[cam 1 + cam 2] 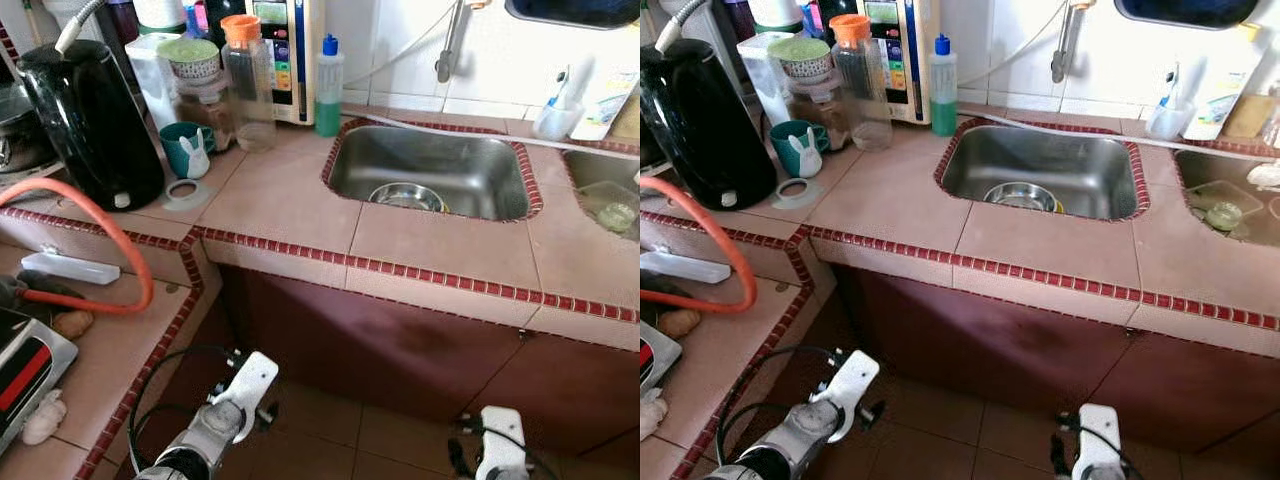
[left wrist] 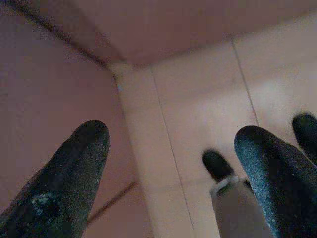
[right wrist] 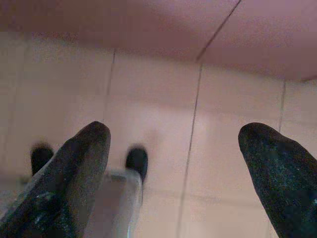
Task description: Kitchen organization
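Note:
A tiled counter (image 1: 290, 200) with red trim carries a black kettle (image 1: 90, 120), a teal mug (image 1: 185, 148), a white ring (image 1: 185, 192), a clear jar with an orange lid (image 1: 247, 80) and a green bottle with a blue cap (image 1: 328, 88). A steel bowl (image 1: 407, 196) lies in the sink (image 1: 470, 150). Both arms hang low in front of the counter's base: the left arm (image 1: 235, 400) and the right arm (image 1: 500, 440). My left gripper (image 2: 173, 136) and right gripper (image 3: 176, 134) are open over the floor tiles, holding nothing.
An orange hose (image 1: 100, 240) loops over the lower side counter at the left, beside a white bar (image 1: 70, 268). A second basin (image 1: 610, 190) sits at the far right, with a cup of brushes (image 1: 557, 118) behind it. The tap (image 1: 448, 50) hangs over the sink.

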